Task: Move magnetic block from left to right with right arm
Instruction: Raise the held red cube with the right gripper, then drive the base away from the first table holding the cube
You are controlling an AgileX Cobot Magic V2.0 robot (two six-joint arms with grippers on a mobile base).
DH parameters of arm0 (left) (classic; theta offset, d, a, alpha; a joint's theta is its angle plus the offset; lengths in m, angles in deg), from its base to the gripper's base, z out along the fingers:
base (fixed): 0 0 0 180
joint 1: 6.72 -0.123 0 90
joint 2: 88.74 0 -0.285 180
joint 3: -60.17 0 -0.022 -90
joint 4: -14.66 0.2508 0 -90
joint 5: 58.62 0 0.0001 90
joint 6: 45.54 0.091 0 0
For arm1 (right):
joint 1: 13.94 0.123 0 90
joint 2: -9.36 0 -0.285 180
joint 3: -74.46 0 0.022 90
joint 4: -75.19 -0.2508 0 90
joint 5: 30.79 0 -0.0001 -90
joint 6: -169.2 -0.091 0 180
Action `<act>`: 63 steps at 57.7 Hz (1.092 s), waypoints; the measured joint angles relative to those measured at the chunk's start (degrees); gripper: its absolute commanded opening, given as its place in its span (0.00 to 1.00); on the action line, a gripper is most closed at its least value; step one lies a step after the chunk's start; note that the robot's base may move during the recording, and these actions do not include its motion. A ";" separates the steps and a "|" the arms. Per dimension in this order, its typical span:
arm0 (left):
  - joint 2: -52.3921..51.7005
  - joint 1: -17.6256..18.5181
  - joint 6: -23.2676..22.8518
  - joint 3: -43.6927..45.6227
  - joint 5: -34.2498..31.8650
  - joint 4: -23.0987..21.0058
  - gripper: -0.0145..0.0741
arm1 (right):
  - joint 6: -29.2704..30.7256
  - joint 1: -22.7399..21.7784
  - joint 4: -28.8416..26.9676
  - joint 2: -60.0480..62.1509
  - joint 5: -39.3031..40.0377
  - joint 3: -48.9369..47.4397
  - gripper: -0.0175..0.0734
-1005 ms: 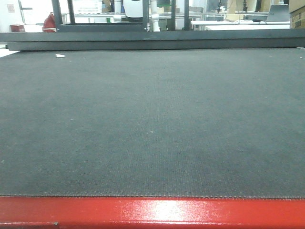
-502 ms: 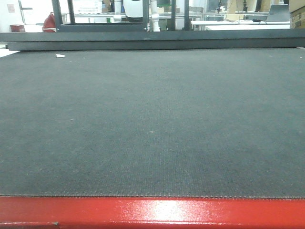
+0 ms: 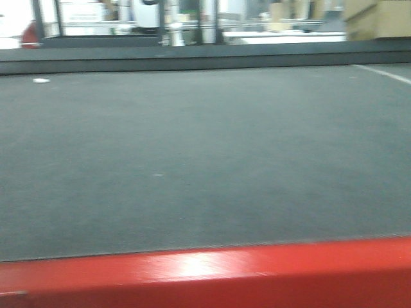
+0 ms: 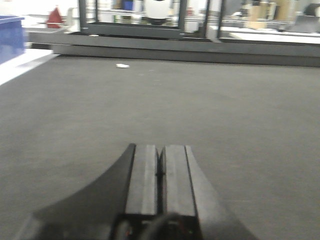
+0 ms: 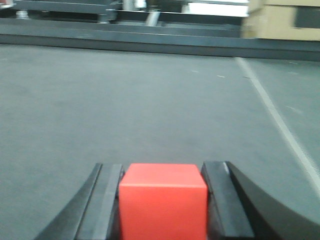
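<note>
The magnetic block (image 5: 163, 200), a plain red cube, fills the gap between the two dark fingers of my right gripper (image 5: 162, 167), which is shut on it high above the dark grey mat (image 5: 125, 100). In the left wrist view my left gripper (image 4: 160, 150) hovers well above the mat with its two pads pressed together and nothing between them. The front-facing view shows neither gripper and no block, only the mat (image 3: 205, 147) and the red front edge (image 3: 205, 273).
A white line (image 5: 277, 120) runs along the mat on the right. Cardboard boxes (image 5: 282, 20) stand beyond the far right edge. A small white scrap (image 4: 122, 65) lies far left, near a blue bin (image 4: 10, 37). A dark raised rail (image 3: 205, 61) borders the far side.
The front-facing view has swung to the right: the white scrap and background frames have shifted left, and cardboard boxes and a white line have come into view at the right.
</note>
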 measured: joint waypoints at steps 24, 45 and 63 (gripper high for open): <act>0.00 0.00 0.00 0.00 0.00 0.00 0.02 | 0.00 0.00 0.12 0.00 0.00 0.00 0.47; 0.00 0.00 0.00 0.00 0.00 0.00 0.02 | 0.00 0.00 0.12 0.00 0.00 0.00 0.47; 0.00 0.00 0.00 0.00 0.00 0.00 0.02 | 0.00 0.00 0.12 0.00 0.00 0.00 0.47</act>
